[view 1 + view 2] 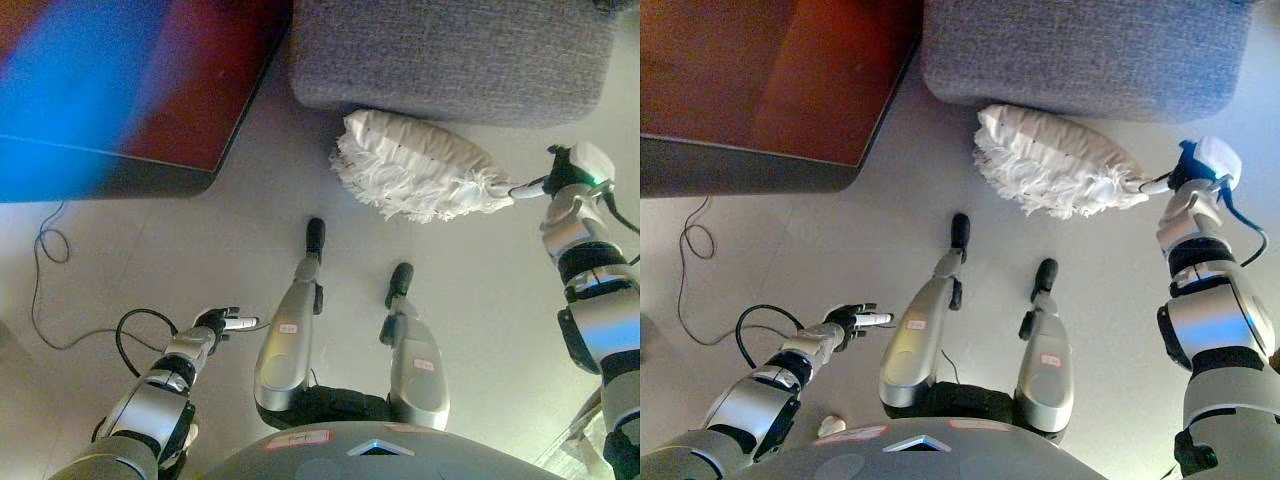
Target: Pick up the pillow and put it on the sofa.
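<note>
- A white fringed pillow (420, 165) lies on the pale floor, just in front of the grey sofa (450, 55) and touching its lower edge.
- The right hand (1168, 180) reaches the pillow's end farthest from the dark red-brown table (770, 80); whether its fingers grip the fringe cannot be told.
- The left hand (220, 322) hangs well apart from the pillow, fingers straight and relaxed, holding nothing.
- The pillow looks soft, light and floppy; a pinch on the fringe alone would likely let it sag or slip, so the plump body seems the surer hold.
- The right eye view shows more of the right forearm and a small pale object (831, 426) on the floor near the left arm, partly hidden in the left eye view.
</note>
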Motion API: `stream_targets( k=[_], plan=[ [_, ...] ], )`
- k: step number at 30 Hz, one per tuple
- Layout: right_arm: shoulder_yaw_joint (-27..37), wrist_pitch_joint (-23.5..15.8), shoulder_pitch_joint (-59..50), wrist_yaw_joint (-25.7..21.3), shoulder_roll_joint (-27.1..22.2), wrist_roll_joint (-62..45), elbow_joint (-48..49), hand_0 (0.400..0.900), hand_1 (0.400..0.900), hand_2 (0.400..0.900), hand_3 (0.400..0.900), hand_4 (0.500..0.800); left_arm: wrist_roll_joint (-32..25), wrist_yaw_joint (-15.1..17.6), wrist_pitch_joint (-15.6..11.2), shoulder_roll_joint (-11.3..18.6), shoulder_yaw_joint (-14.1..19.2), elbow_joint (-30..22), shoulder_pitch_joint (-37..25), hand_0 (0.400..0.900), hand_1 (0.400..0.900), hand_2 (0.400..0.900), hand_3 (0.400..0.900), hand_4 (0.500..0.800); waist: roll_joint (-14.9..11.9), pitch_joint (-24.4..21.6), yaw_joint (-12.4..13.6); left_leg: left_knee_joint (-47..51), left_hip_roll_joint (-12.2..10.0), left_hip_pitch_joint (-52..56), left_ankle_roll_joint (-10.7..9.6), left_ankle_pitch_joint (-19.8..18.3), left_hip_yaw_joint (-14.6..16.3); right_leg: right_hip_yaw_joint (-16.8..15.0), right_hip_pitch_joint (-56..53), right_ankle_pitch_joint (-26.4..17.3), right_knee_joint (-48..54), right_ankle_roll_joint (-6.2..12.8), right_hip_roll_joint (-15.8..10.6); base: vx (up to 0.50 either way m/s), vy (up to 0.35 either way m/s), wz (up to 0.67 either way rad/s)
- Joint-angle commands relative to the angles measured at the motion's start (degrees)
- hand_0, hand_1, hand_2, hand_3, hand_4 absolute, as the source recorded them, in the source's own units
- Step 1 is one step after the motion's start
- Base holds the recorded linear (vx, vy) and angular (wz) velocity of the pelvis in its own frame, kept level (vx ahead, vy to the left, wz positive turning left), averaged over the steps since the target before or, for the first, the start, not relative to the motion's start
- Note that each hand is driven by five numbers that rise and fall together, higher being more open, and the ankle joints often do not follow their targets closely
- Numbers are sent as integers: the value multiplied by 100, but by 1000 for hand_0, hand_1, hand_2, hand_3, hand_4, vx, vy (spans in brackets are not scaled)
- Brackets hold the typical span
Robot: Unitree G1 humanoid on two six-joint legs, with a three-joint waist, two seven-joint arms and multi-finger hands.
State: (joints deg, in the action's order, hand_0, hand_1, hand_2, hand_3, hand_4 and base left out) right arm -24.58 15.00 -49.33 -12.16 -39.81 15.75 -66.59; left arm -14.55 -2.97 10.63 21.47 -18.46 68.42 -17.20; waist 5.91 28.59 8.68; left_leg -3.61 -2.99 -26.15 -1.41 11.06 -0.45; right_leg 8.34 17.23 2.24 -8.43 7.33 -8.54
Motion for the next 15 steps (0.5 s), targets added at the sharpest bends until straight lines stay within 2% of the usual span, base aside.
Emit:
stream_targets(
  k=[1, 5, 10, 15],
  plan=[
    [-237, 318, -508, -272, -944, 133, 72, 900, 900, 900, 900, 800, -334, 69, 266, 291, -39, -53, 408, 900, 900, 900, 900, 800, 129, 120, 12, -796, -29, -845, -252, -162, -337, 87, 931, -45, -884, -376, -104, -5, -17, 11],
    [-284, 373, -849, -159, -1178, 195, 139, 900, 900, 900, 900, 800, -635, 151, 472, 297, -25, -387, 481, 900, 900, 900, 900, 800, 270, 121, 69, -852, 69, -1091, -180, -145, -395, 73, 1451, 21, -1311, -357, -155, 13, -4, 12],
    [-468, 443, -1263, 141, -1347, 145, 355, 900, 900, 900, 900, 800, -859, 193, 513, 298, 57, -544, 683, 900, 900, 900, 900, 800, 460, 121, 107, -878, 118, -1365, -146, -99, -399, -24, 1985, 217, -1807, -365, -164, 26, 35, 9],
    [-524, 532, -1419, 285, -1356, -118, 750, 900, 900, 900, 900, 800, -838, 119, 435, 282, 152, -597, 928, 900, 900, 900, 900, 800, 609, 121, 135, -895, 117, -1628, -114, -68, -394, -77, 2399, 326, -2065, -423, -98, 17, 29, 3]
  ],
)
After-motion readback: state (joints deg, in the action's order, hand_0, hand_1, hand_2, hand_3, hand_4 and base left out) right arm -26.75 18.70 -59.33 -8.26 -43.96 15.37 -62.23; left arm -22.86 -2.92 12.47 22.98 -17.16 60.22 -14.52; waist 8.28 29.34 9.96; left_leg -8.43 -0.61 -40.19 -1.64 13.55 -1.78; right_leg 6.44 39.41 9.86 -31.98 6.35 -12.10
